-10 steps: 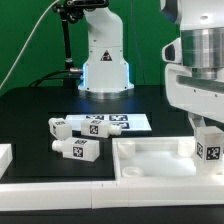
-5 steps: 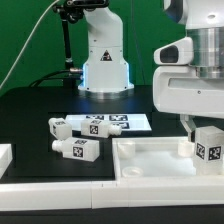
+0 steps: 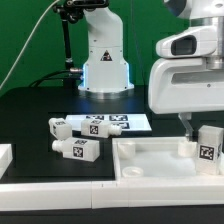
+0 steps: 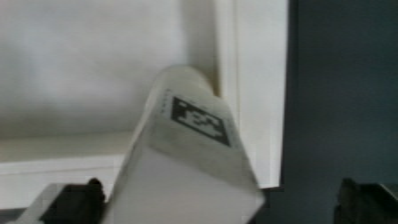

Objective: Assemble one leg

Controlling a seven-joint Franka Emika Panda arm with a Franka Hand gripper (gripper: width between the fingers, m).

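A leg [image 3: 209, 150], a small white post with a marker tag on its side, stands at the right corner of the large white panel [image 3: 150, 165]. My gripper [image 3: 198, 130] hangs just above and around it, with one finger [image 3: 186, 127] showing on the leg's left. In the wrist view the leg [image 4: 187, 150] rises between my two dark fingertips [image 4: 71, 203]. There is a clear gap on one side, so the jaws are open and not clamped on the leg. Three more legs [image 3: 78, 149] [image 3: 58, 127] lie on the black table at the exterior view's left.
The marker board [image 3: 108, 123] lies flat behind the loose legs. A white robot base [image 3: 105, 62] stands at the back. Another white part [image 3: 5, 157] shows at the left edge. The panel's raised rim [image 4: 249, 90] runs beside the leg.
My hand has turned step by step above the leg. The leg stays at the panel's corner, with its tag turned slightly toward the exterior view's left.
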